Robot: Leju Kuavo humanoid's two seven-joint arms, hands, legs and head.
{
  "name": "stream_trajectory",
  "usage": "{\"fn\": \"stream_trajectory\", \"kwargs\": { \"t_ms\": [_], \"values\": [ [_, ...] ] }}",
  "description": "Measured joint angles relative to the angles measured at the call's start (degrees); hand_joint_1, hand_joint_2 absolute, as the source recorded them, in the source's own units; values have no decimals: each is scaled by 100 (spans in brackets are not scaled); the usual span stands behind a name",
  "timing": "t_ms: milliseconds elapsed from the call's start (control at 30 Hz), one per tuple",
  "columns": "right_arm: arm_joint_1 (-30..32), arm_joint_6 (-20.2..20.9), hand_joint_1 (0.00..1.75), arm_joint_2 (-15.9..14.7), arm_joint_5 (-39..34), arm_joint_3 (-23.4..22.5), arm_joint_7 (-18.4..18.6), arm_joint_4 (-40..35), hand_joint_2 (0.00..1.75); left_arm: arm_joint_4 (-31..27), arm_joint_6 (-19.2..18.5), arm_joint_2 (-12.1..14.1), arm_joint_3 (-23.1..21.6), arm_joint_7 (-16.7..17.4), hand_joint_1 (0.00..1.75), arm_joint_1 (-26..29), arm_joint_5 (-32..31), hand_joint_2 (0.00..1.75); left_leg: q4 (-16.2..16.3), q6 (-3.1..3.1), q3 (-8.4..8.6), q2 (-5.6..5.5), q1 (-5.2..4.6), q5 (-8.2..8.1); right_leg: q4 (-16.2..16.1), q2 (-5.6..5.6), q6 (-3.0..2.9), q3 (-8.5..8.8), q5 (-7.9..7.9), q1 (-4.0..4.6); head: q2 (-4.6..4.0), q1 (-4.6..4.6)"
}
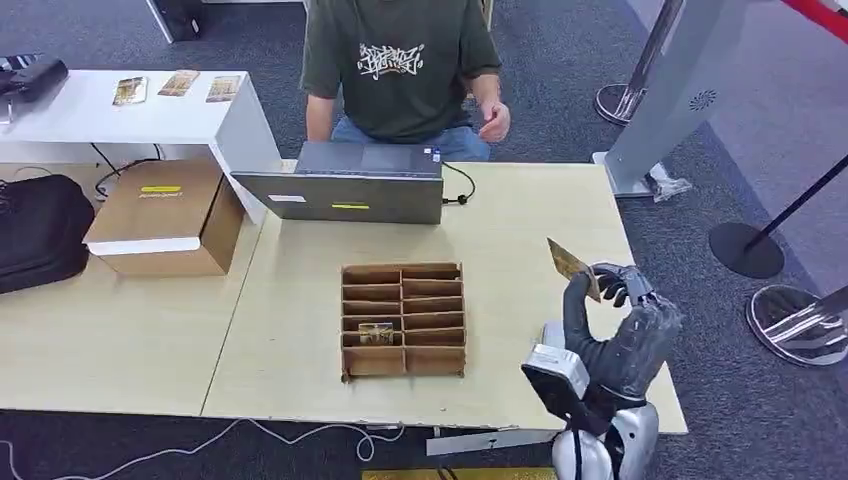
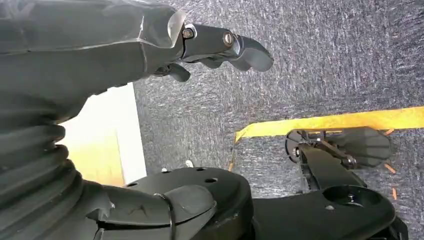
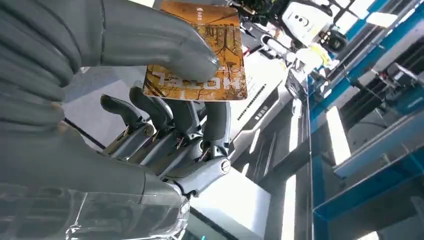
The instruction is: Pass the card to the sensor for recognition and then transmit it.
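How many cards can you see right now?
5: one card pinched in the right hand, one in the divider box, three on the white table. Others may be hidden.

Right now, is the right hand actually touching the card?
Touching. In the right wrist view the thumb presses on the card with dark fingers behind it; the head view shows the right hand holding it above the table.

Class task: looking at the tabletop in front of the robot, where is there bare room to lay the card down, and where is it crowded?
Bare wood lies between the slotted cardboard organizer and the table's right edge, near the right hand holding the card, and left of the organizer toward the cardboard box. Crowded: the far edge, with laptop, cable and person.
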Motion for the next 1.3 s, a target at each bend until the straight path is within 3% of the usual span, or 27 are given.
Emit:
{"fn": "stream_trajectory", "kwargs": {
  "t_ms": [400,567,933,1133,1200,1300],
  "values": [
    [-72,2,175,26,-284,-188,-166,42,175,-2,24,-31,0,53,0,-15,-77,175,-1,0,-2,0,1,0,2,0,0,1,0,1,0,-2],
    [-790,2,175,57,141,-195,42,379,175,-2,17,-39,-52,114,0,-52,-188,175,0,0,2,3,0,10,2,4,-3,2,8,0,-2,0],
    [-2812,9,175,496,1544,-112,1350,1957,175,-2,-52,-83,-347,334,0,-183,-428,175,0,-8,3,2,1,26,8,3,-6,1,18,1,0,-4],
    [-3752,7,175,560,3376,67,2121,3140,175,0,-105,-155,-541,363,0,-207,-535,175,0,-8,1,2,2,26,9,3,-6,0,18,1,0,-2],
    [-4048,7,175,560,3889,186,2515,3572,175,0,-118,-162,-599,396,0,-213,-562,175,0,-8,2,2,1,26,9,3,-6,-1,19,1,-2,-4],
    [-4468,2,175,542,3913,569,3227,4222,175,0,-147,-175,-686,424,0,-224,-597,175,1,-8,2,3,2,26,9,4,-6,-3,18,1,-2,-2]
  ]
}}
